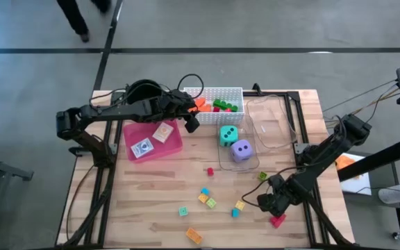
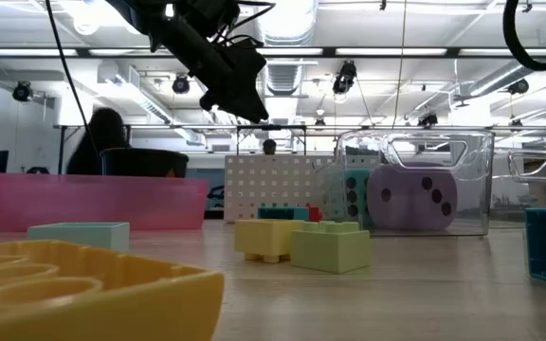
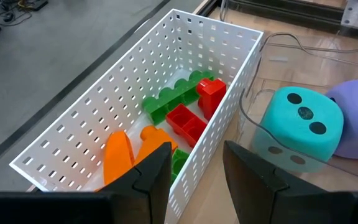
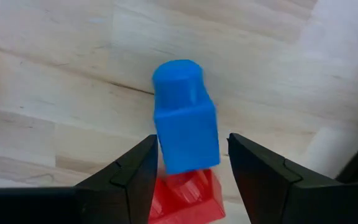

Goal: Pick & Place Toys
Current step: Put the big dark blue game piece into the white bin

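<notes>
Gripping blue block (image 4: 185,118) between right jaws | above red block (image 4: 188,193)

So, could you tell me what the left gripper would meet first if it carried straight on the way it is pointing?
Probably the white perforated basket: the left gripper hangs open just above its near wall, so it would likely meet that rim or the orange block inside, though depth is unclear.

No legible text, label, brand or number is being shown anywhere. Only black dots are being displayed on the teal die (image 3: 298,121) and the purple die (image 2: 412,197); the print on the cards (image 1: 142,147) cannot be read.
</notes>
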Tool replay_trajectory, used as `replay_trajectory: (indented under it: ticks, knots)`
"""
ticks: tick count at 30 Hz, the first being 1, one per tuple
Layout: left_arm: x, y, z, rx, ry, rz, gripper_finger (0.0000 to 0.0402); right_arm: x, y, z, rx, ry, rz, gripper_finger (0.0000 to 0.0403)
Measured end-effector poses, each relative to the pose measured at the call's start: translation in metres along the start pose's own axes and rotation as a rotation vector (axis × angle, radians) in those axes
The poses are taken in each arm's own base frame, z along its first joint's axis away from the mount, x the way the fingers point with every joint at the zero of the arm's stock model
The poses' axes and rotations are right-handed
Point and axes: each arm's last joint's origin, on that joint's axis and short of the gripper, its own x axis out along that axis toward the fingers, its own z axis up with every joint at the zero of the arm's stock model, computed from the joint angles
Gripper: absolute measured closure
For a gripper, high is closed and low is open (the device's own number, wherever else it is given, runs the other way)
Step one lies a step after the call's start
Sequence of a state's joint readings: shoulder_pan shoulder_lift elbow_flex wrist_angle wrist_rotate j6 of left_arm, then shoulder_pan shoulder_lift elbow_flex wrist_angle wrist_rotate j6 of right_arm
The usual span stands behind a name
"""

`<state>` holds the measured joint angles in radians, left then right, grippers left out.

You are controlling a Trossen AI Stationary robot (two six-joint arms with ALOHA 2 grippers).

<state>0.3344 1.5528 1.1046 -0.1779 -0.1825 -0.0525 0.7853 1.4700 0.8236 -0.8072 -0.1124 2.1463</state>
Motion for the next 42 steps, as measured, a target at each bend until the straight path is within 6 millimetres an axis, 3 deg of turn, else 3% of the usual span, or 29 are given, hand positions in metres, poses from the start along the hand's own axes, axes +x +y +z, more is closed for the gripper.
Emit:
replay_trajectory:
  ticks: [12,29,42]
  knots:
    - [0.000,0.000,0.000,0.000,0.000,0.000,0.0252,0.006,0.002,0.000,-0.001,-0.032,-0.032,0.0207]
    - [0.000,0.000,0.000,0.000,0.002,0.000,0.0252,-0.002,0.006,-0.002,-0.145,-0.064,0.018,0.0207]
    - [0.000,0.000,0.000,0.000,0.002,0.000,0.0252,-0.008,0.011,-0.005,-0.108,-0.076,0.067,0.0207]
